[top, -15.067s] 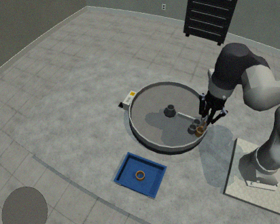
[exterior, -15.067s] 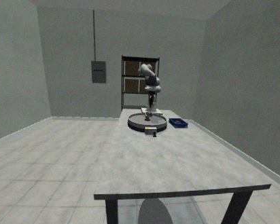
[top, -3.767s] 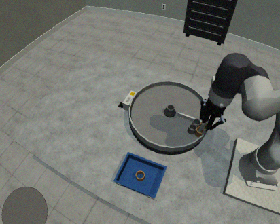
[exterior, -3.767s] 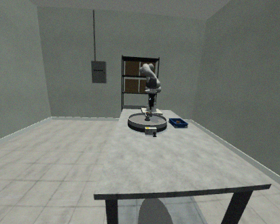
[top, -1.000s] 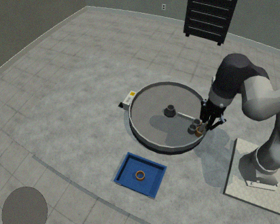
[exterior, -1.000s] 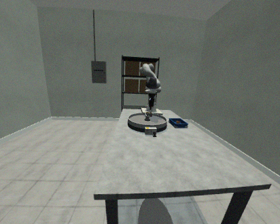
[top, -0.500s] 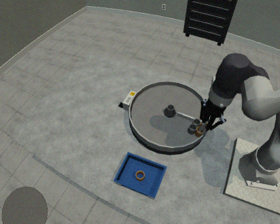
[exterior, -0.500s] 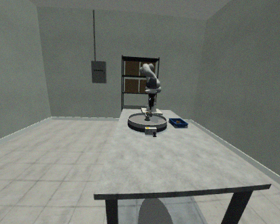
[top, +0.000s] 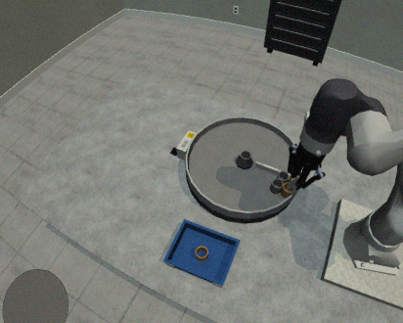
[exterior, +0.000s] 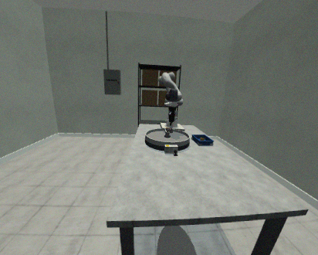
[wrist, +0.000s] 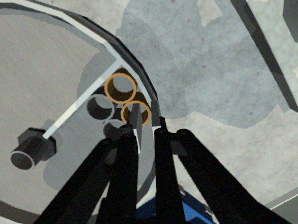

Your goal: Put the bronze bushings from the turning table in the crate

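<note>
The round turning table carries two bronze bushings and two steel ones, all clustered at its right rim by a white bar. In the wrist view the bronze bushings touch each other, with the steel bushings just left of them. In the top view one bronze bushing and the steel pair show. My gripper hangs right over the nearer bronze bushing with its fingers nearly together and nothing held between them. The blue crate holds one bronze bushing.
A dark hub stands at the table's centre. A small control box sits at the table's left rim. My arm's base plate lies right of the crate. A dark shelf unit stands far back.
</note>
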`<state>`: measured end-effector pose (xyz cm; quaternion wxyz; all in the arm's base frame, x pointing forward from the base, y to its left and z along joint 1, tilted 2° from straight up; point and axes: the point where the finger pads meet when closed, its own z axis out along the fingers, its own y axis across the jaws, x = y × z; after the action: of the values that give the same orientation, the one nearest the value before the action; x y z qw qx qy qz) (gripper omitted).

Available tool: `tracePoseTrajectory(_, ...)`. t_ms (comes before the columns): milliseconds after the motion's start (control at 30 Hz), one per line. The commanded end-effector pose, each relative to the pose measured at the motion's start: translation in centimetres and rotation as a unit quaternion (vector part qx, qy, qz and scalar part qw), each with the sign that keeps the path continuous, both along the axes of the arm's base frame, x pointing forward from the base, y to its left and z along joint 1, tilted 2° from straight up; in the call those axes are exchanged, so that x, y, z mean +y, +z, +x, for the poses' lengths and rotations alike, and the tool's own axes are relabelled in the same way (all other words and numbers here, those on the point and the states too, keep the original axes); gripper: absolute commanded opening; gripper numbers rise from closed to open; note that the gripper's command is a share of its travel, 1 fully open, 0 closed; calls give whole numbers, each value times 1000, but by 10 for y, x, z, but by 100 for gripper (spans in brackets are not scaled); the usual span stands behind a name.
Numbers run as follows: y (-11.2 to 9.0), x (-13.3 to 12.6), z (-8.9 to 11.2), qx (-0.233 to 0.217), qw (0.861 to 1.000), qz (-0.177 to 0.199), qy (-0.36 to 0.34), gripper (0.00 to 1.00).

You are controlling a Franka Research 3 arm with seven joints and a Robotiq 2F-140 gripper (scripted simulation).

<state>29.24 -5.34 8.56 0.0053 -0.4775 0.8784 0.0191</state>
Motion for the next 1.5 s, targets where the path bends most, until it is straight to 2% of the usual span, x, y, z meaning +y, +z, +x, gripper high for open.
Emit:
tracePoseTrajectory(0,-5,0,1,-3,1000,0,3,10)
tracePoseTrajectory(1300,-7,0,1,-3,1000,0,3,10)
tracePoseTrajectory(1333,-7,0,1,-3,1000,0,3,0)
tracePoseTrajectory(1467,-7,0,1,-3,1000,0,3,0)
